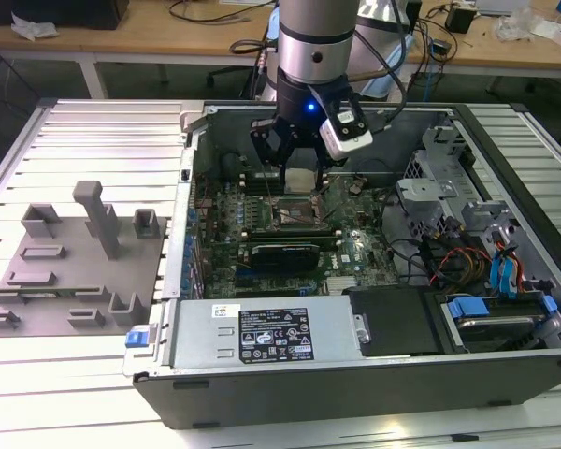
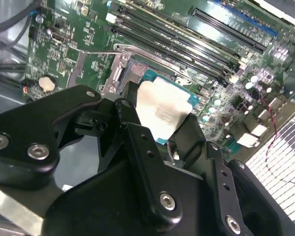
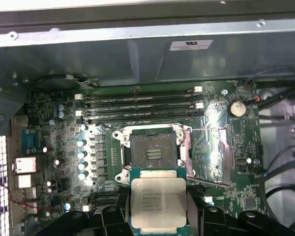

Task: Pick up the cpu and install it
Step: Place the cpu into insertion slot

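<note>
Exterior view: gripper [image 1: 299, 180] clamped on cpu [image 1: 302, 181], inside open computer case [image 1: 355, 398], near motherboard socket [image 1: 294, 217], with grey tray [image 1: 65, 281] well apart toward the exterior view's left. Second wrist view: black fingers [image 2: 132, 123] pinching silver-topped cpu [image 2: 163, 110] by opposite edges over green motherboard [image 2: 88, 44]. First wrist view: cpu [image 3: 158, 202] flat between fingertips, near open socket [image 3: 153, 152], not seated.

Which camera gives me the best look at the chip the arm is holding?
The first wrist view: the chip faces the camera, nearly its whole silver top showing, near the open socket. The second wrist view shows the chip slanted, partly behind the jaws. The exterior view shows a small pale square between them.
</note>
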